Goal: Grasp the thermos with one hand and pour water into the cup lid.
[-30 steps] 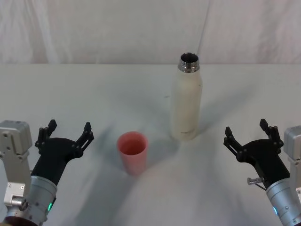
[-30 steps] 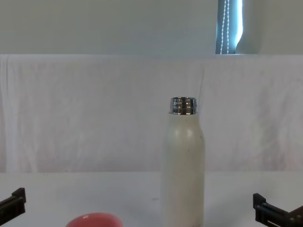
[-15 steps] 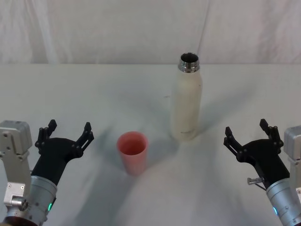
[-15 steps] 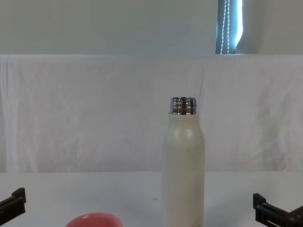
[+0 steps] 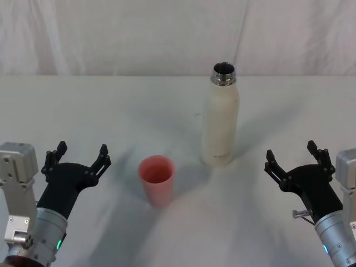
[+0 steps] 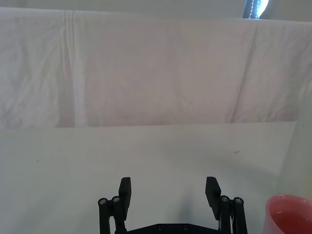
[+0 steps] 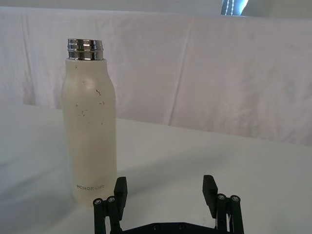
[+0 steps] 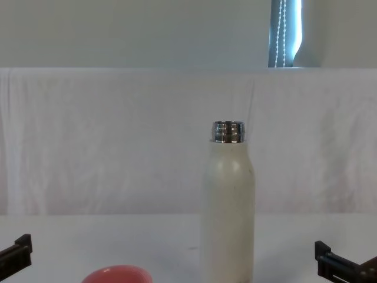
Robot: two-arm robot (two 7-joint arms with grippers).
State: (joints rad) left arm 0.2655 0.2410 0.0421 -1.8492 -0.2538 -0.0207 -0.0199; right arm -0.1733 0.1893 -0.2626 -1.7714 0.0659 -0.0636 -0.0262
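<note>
Standing upright on the white cloth-covered table (image 5: 83,111), the one tall cream-white thermos (image 5: 220,123) with rounded shoulders has its narrow shiny threaded steel neck (image 5: 223,74) uncapped and small grey print near its base. It sits right of centre, toward the far half of the surface. One small round salmon-pink cup lid (image 5: 157,179) stands mouth-up nearer the robot and to the thermos's left, close to it but not touching. Two grippers are present, one at each near corner of the table, both well apart from the thermos and the cup lid. The black two-jawed left gripper (image 5: 77,155) on its silver-grey cylindrical wrist points forward to the left of the cup lid; its jaws are spread wide and hold nothing. The matching right gripper (image 5: 293,153) points forward to the right of the thermos, jaws likewise spread wide and empty. In the right wrist view the thermos (image 7: 90,122) stands ahead of the parted fingers (image 7: 209,187), offset to one side. A white draped cloth backdrop (image 5: 167,33) closes off the far edge of the table.
</note>
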